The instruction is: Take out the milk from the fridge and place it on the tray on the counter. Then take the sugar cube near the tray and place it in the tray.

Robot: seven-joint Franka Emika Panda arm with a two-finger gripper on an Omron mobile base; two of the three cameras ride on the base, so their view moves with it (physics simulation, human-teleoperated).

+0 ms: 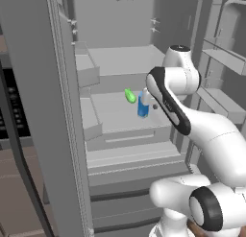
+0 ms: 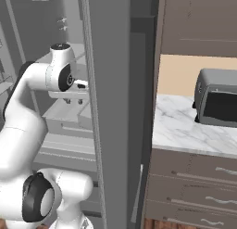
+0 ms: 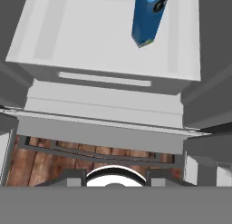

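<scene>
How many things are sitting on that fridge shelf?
2: the blue milk carton and a small green object just left of it. The arm could hide more.

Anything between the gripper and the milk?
Nothing: in the hand view, bare grey shelf leads up to the milk.

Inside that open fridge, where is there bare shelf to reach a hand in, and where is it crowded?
The shelf is mostly bare: its left and front, between the left wall and the milk, are free. It is tighter at the back right, where the milk stands beside a green object, with the arm just in front. The upper shelf looks bare.
</scene>
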